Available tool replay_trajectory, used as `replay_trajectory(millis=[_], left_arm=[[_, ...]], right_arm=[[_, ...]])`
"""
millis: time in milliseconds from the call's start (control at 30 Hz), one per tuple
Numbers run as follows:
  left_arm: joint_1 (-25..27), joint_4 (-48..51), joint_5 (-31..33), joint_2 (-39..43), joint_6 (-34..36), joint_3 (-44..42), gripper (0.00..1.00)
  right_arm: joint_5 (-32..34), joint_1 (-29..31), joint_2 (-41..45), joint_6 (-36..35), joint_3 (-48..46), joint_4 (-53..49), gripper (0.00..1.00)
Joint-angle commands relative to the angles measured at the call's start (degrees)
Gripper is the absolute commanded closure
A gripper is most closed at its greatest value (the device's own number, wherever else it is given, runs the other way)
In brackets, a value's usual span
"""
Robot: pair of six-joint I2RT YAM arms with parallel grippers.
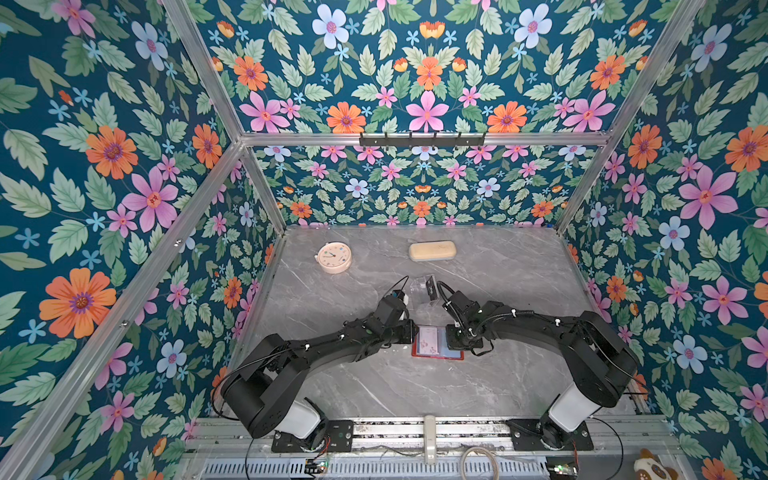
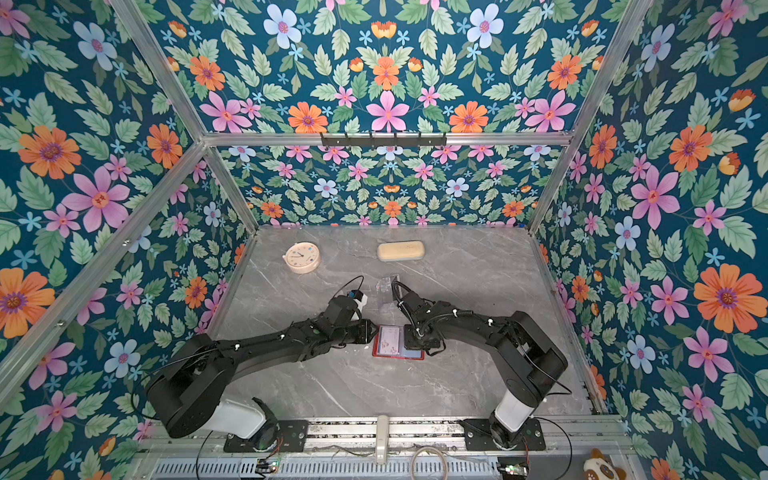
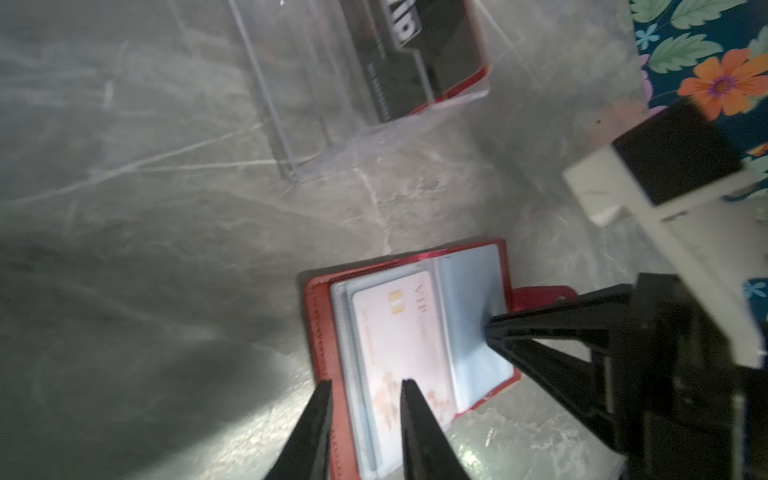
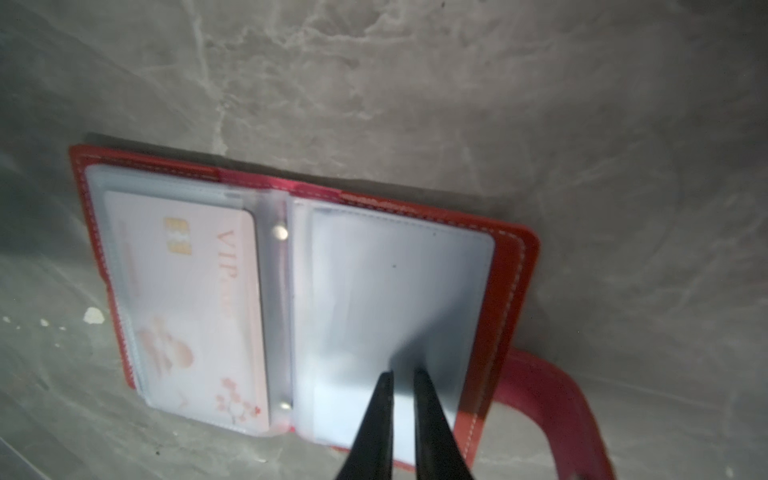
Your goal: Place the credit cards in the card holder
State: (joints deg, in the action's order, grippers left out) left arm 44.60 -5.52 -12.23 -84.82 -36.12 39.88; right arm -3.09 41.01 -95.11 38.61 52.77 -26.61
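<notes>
Since both top views show the same layout, I'll lump them: the card holder lies open on the tabletop just below frame centre. The left gripper is at its left edge and the right gripper is over its right page. Same deal here. The clear stand sits just above it with a black card standing in it. A clock and a beige case sit higher up, well apart.

Left wrist cam: my left fingers are parted with a clear gap over the holder's stitched edge, gripping nothing. A pale pink VIP card sits in the sleeve on that side. A red card peeks out behind the black one in the stand.

Right wrist cam: my right fingers are pulled almost together, just a sliver between them, with the tips on the bluish sleeve of the other page. Can't tell if they're pinching plastic. The snap tab sticks out past the cover.
</notes>
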Motion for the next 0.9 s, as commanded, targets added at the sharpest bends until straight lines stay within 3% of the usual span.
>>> replay_trajectory(millis=[0,200,667,767,867], left_arm=[[0.19,-1.88,-5.41,-1.77,2.88,2.21,0.69],[1.67,-7.56,-14.44,-9.00,1.39,5.44,0.72],[3.56,-7.71,-16.39,-16.93,-0.29,8.66,0.74],[3.91,-7.53,-16.01,-17.27,-0.48,8.58,0.74],[4.09,-6.74,-14.78,-16.47,-0.14,8.29,0.74]], right_arm=[[0.90,-0.12,-0.61,1.54,-1.49,-0.49,0.89],[-0.47,-0.87,-0.50,2.40,-3.25,1.77,0.91],[-1.82,-1.85,3.99,3.01,-5.16,3.39,0.90],[-1.87,-1.85,5.76,3.00,-5.58,4.02,0.86],[-0.69,-1.90,8.84,3.05,-6.35,4.18,0.75]])
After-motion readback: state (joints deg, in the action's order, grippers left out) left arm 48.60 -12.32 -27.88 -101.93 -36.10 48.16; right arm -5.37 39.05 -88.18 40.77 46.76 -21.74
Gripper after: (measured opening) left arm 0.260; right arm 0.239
